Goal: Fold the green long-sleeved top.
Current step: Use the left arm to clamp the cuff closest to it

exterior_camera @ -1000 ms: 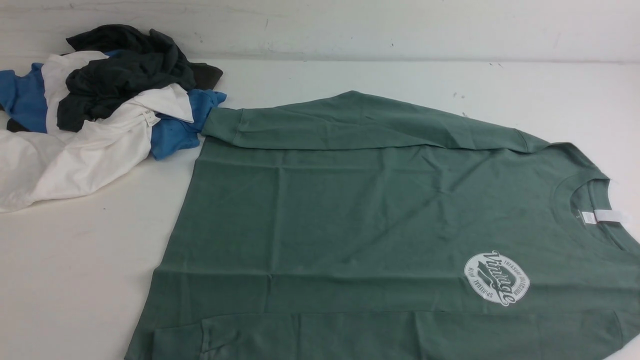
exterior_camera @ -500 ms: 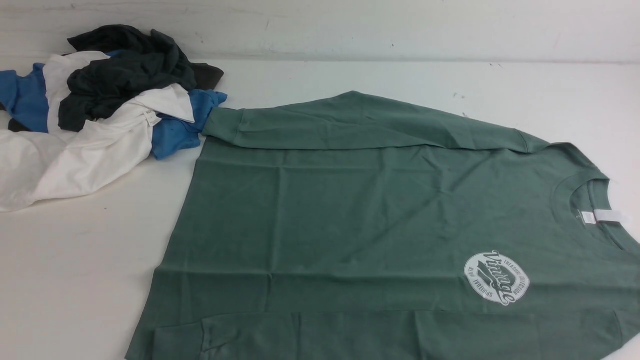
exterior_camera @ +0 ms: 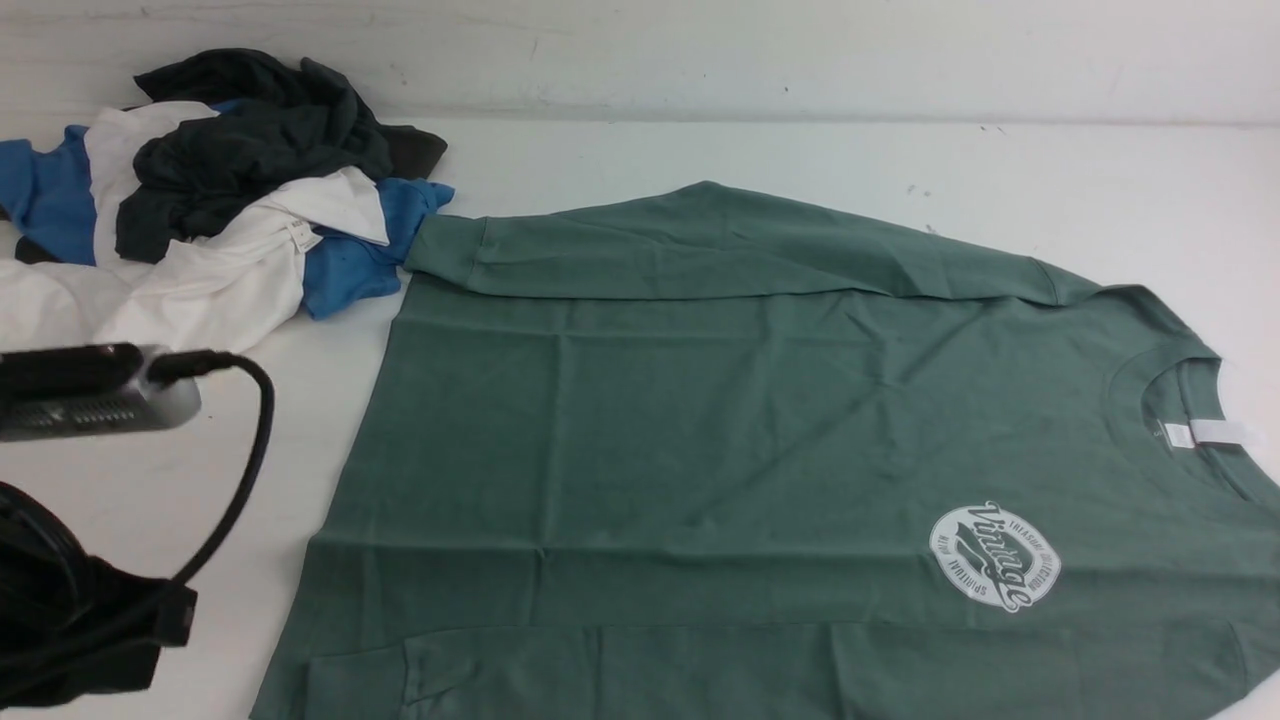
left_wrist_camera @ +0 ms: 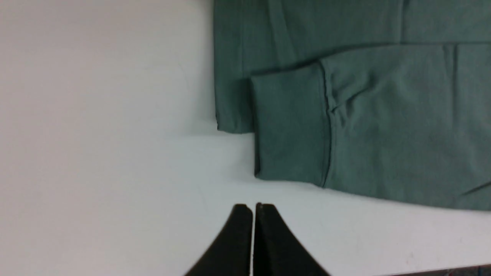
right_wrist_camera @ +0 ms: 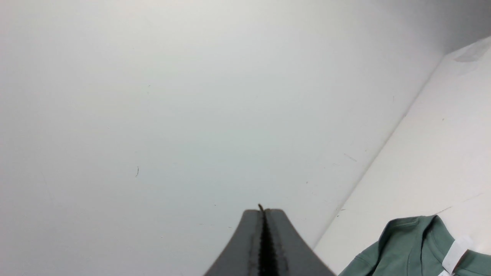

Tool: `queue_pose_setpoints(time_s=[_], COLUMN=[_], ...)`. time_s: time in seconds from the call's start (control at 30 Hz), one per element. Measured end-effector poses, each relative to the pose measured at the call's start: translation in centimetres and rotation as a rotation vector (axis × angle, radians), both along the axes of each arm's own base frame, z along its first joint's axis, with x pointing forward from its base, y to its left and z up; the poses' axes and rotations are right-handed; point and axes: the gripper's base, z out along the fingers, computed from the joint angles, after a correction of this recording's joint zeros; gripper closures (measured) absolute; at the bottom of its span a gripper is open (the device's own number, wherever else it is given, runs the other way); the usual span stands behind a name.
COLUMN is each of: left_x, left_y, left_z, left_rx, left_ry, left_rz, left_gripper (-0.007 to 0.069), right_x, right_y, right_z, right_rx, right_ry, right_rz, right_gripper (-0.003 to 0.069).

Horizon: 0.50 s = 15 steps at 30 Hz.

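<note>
The green long-sleeved top (exterior_camera: 720, 430) lies flat on the white table, hem to the left and neck with its white label (exterior_camera: 1215, 433) to the right. The round white logo (exterior_camera: 993, 556) faces up. Both sleeves lie along the body; the far cuff (exterior_camera: 445, 255) ends by the clothes pile. My left arm's wrist (exterior_camera: 65, 599) shows at the lower left of the front view. In the left wrist view my left gripper (left_wrist_camera: 253, 207) is shut and empty over bare table, a short way from the near cuff (left_wrist_camera: 289, 126). My right gripper (right_wrist_camera: 264, 211) is shut and empty, facing the wall beside the neck (right_wrist_camera: 414, 245).
A pile of dark charcoal, white and blue garments (exterior_camera: 200, 220) sits at the back left, touching the far cuff. The wall (exterior_camera: 700, 50) runs along the table's far edge. A black cable (exterior_camera: 245, 470) loops from my left wrist.
My left arm's wrist and cable have come into the front view at the lower left. The green top and the pile have not moved.
</note>
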Motion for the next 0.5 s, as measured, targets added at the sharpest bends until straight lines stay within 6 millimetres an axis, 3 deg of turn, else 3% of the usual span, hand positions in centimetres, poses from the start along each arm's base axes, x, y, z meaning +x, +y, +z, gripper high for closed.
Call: queue_pose_setpoints(time_s=[0.2,0.3,0.37,0.5], left_x=[1.6,2.3,3.1,4.2], left_y=[-0.7,-1.7,-3.5,-6.2], left_z=[-2.2,-2.9,-4.1,-6.3], left_rx=[-0.017,-0.015,-0.009,0.013], left_ry=[0.042,0.045,0.065,0.145], left_rz=[-0.021,-0.068,-0.133,-0.205], left_gripper=[0.0628,0.0628,0.0628,0.0628], right_x=[0.1,-0.1,0.2,2.3], right_y=[0.6,2.0,3.5,4.9], right_z=[0.5,3.0,6.1,10.8], right_rx=[-0.028,-0.147,-0.338,-0.543], right_ry=[0.024,0.061,0.220,0.487], right_rz=[0.063,0.192,0.344,0.572], right_gripper=[0.0673,0.0673,0.0673,0.0673])
